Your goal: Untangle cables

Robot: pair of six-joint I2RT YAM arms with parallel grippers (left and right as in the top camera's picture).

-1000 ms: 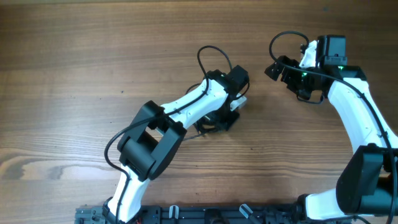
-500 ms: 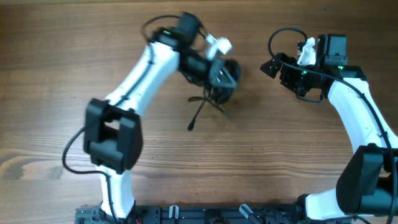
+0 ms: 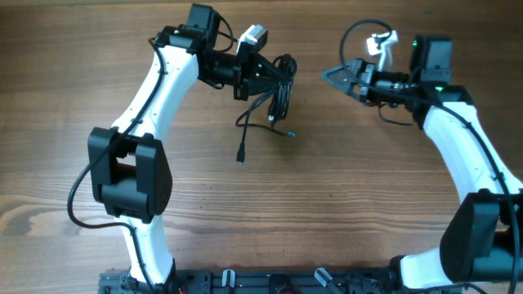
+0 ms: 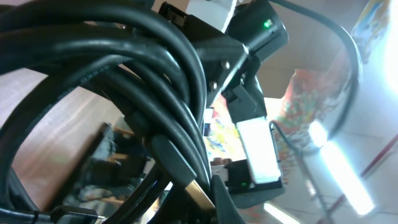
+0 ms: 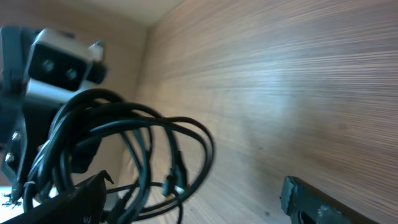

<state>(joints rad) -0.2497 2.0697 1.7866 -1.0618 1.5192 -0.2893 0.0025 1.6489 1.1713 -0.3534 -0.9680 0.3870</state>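
The cables [image 3: 283, 88] are a black knotted bundle hanging from my left gripper [image 3: 271, 75], which is shut on them above the back middle of the table. Loose ends trail down to small plugs [image 3: 240, 157] near the wood. In the left wrist view the cables [image 4: 124, 74] fill the frame between the left gripper's jaws [image 4: 205, 199]. My right gripper [image 3: 333, 74] is open and empty, pointing left at the bundle from a short gap. The right wrist view shows the cable loops [image 5: 143, 155] just ahead of the spread right gripper fingers [image 5: 186, 205].
The wooden table [image 3: 392, 204] lies below both arms. A black rail [image 3: 286, 282] runs along its front edge. The right arm's own thicker cable [image 3: 357, 37] loops behind its wrist.
My left arm has swung from the table's middle up to the back, lifting the cable bundle off the wood. My right gripper has turned to point left at the bundle.
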